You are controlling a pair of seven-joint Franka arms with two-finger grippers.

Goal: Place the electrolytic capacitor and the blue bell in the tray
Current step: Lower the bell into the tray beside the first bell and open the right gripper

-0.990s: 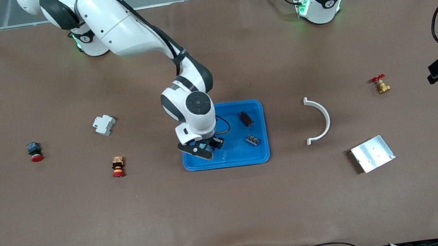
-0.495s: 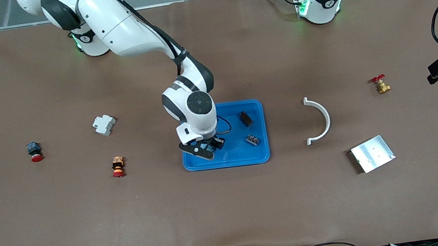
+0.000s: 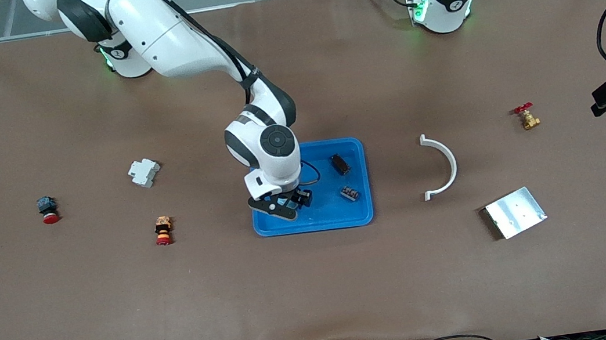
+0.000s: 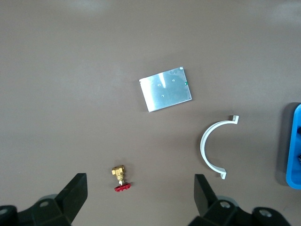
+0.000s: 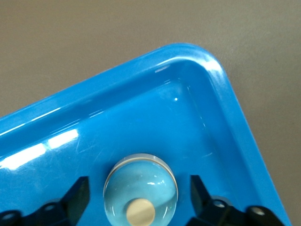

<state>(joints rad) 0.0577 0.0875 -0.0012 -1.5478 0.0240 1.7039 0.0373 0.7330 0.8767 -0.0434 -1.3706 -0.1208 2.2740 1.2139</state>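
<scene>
The bright-blue tray (image 3: 344, 217) lies mid-table. My right gripper (image 3: 283, 203) is down inside it at the end toward the right arm, fingers open. Between them in the right wrist view the blue bell (image 5: 140, 190), a glossy dome with a pale knob, rests on the tray (image 5: 141, 117) floor, and a gap shows on each side of it. The electrolytic capacitor (image 3: 340, 164), a dark stubby cylinder, lies in the tray toward the left arm's end. My left gripper (image 4: 140, 188) waits open, high over the brass valve (image 4: 120, 178).
A small dark part (image 3: 349, 193) also lies in the tray. A white curved clip (image 3: 443, 166), a silver plate (image 3: 515, 212) and the valve (image 3: 527, 118) sit toward the left arm's end. A white block (image 3: 144, 172) and two red-capped buttons (image 3: 47, 209) (image 3: 163, 230) sit toward the right arm's end.
My right gripper has opened and let go of the blue bell, which now rests in the tray. The left arm has not moved.
</scene>
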